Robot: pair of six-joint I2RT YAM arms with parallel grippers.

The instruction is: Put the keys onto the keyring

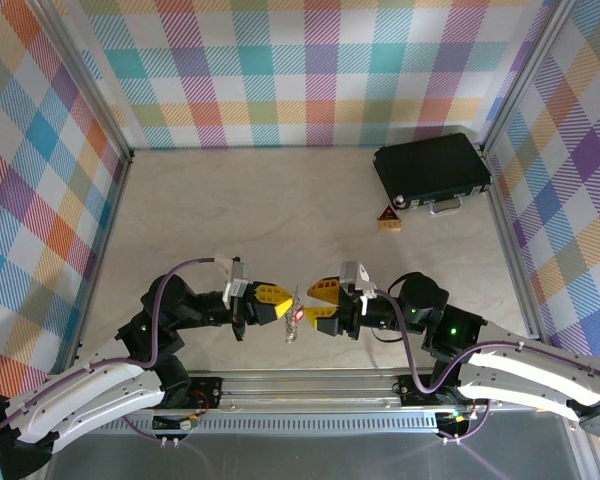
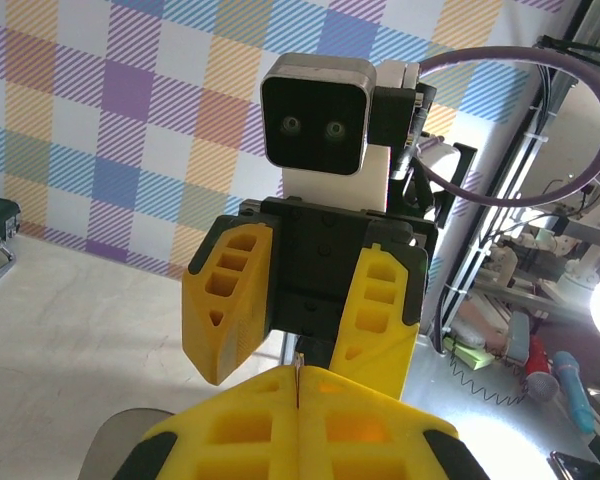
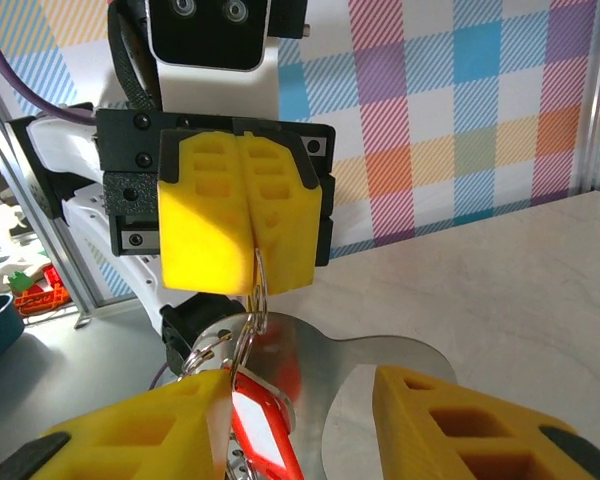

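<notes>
In the top view my left gripper [image 1: 286, 304] and right gripper [image 1: 310, 301] meet tip to tip above the table's near edge. The left gripper [image 2: 298, 388] is shut on a thin wire of the silvery keyring [image 3: 259, 285], which hangs down from its fingertips [image 3: 280, 215]. The keyring's flat silvery part [image 3: 355, 365] hangs below. The key's red head [image 3: 265, 435] hangs on small rings and rests against the inner side of one finger [image 3: 140, 430] of my right gripper [image 3: 300, 425]. That gripper is open, with its other finger well apart. Red also shows on the key [image 1: 299, 314] between the tips.
A black case [image 1: 432, 172] lies at the far right by the wall. A small orange-brown triangular block [image 1: 388, 220] stands just in front of it. Chequered walls close in three sides. A metal rail [image 1: 310, 385] runs along the near edge.
</notes>
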